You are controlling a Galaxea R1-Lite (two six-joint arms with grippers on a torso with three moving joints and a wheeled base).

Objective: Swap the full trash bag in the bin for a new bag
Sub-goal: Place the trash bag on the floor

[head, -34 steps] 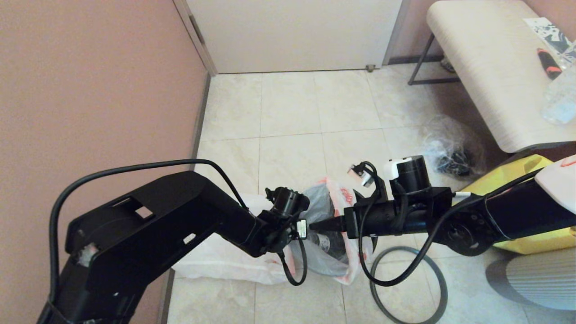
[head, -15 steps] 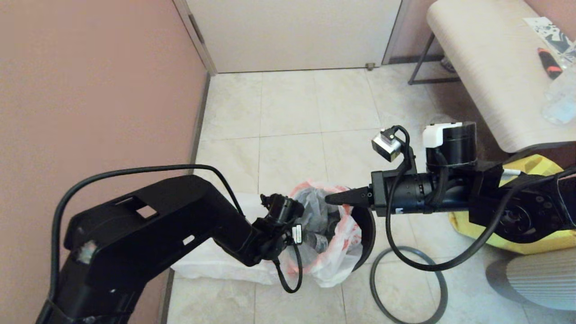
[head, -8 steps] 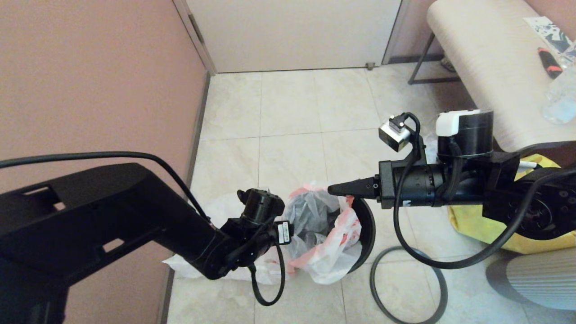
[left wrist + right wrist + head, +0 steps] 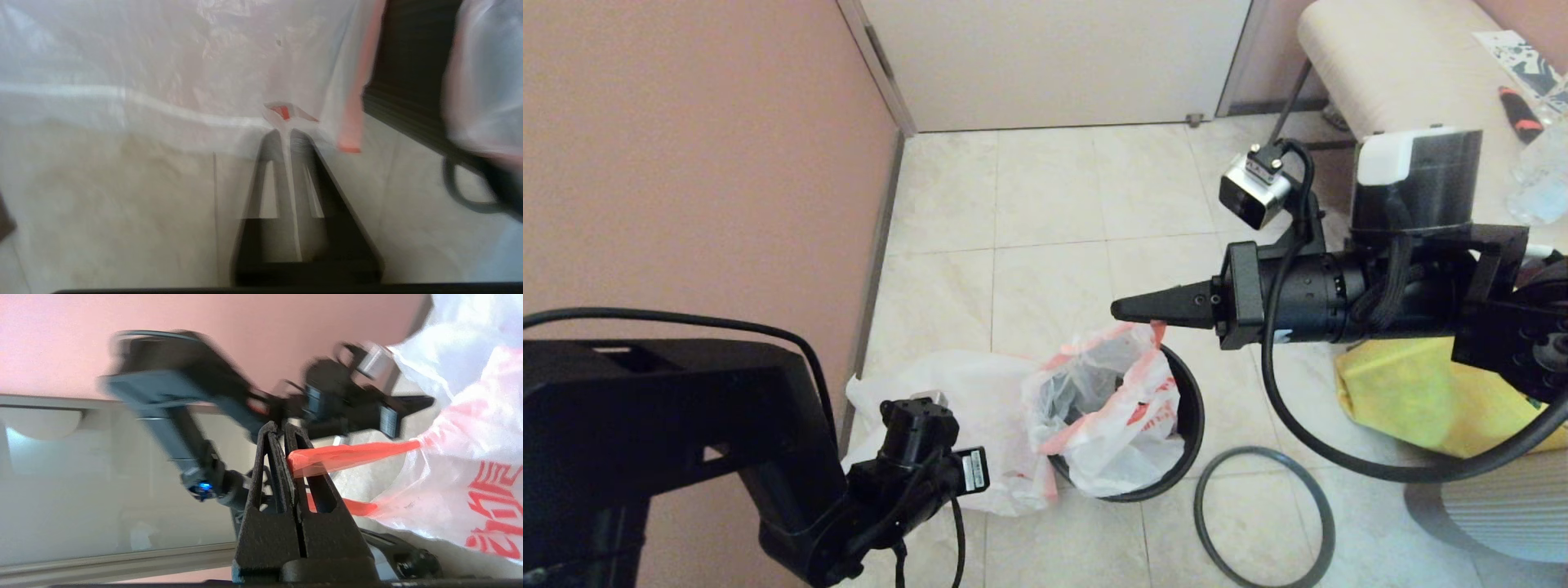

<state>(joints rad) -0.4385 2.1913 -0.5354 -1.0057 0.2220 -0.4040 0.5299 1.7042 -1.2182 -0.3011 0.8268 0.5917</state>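
The right gripper [image 4: 1123,309], clenched on an orange-red loop handle [image 4: 351,454], has risen since a second ago. Below it, the thin translucent white full trash bag [image 4: 1107,412] remains inside the small round dark bin [image 4: 1188,425]. The left gripper [image 4: 286,122], clenched on the flat white new bag [image 4: 947,408], has withdrawn leftward. Judgement: extraction has begun.

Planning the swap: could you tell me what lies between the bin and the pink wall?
In the head view, the new bag lies spread flat between the bin and the wall.
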